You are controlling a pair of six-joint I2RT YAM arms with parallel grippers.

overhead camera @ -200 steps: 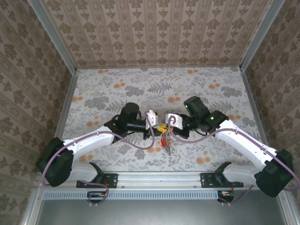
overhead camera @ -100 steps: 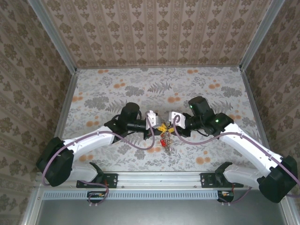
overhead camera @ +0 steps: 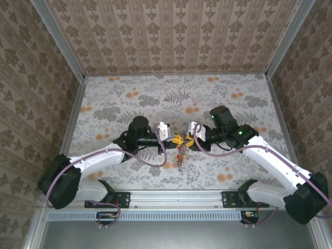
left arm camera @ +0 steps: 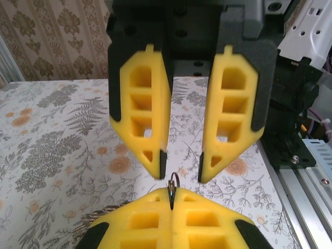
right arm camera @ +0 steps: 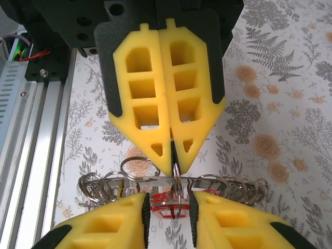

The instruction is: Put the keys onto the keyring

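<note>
The left claw (left arm camera: 171,201) is pinching the keyring (right arm camera: 155,178) between closed fingers, holding it above the counter (overhead camera: 129,98). Red-headed keys (overhead camera: 180,154) are dangling beneath it. The right claw (right arm camera: 168,207) is standing open, its fingers either side of the ring.

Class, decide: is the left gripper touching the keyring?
Touching. The right wrist view shows the left gripper, shut, pinching the keyring between its tips.

Grey keyring (right arm camera: 155,178) raised, red keys (right arm camera: 165,200) hanging beneath
</note>
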